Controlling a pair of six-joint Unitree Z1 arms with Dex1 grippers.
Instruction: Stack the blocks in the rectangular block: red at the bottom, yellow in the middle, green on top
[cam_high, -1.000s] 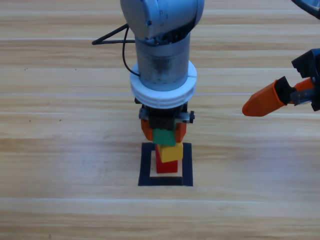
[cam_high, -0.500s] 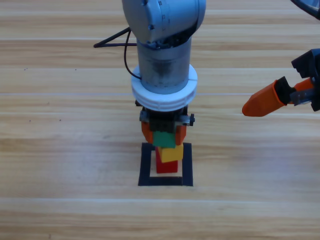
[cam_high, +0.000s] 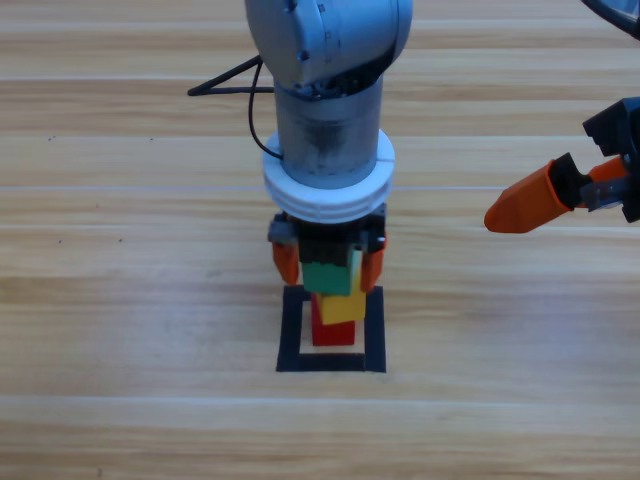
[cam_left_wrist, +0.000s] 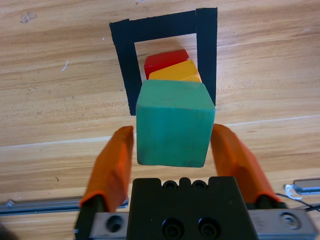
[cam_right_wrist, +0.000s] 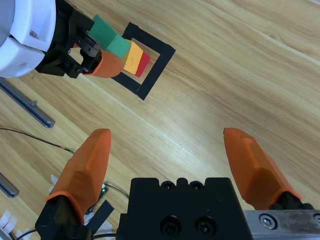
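Observation:
The green cube (cam_high: 334, 277) rests on the yellow cube (cam_high: 343, 307), which sits on the red cube (cam_high: 333, 332) inside the black tape rectangle (cam_high: 293, 330). The stack leans a little, each cube offset from the one below. My left gripper (cam_high: 329, 265) is open around the green cube (cam_left_wrist: 172, 122), with a small gap showing on each side in the left wrist view. Below it there show the yellow cube (cam_left_wrist: 175, 72), the red cube (cam_left_wrist: 165, 59) and the tape outline (cam_left_wrist: 206, 45). My right gripper (cam_right_wrist: 168, 135) waits open at the right edge, well away from the stack.
The left arm's grey body stands over the table just behind the stack, with a black cable trailing behind it. The right wrist view shows the tape rectangle (cam_right_wrist: 155, 75) far off and a metal rail along the table's side.
The left gripper's jaws have spread apart and let go of the green cube, which stays on the yellow one. The right arm has not moved.

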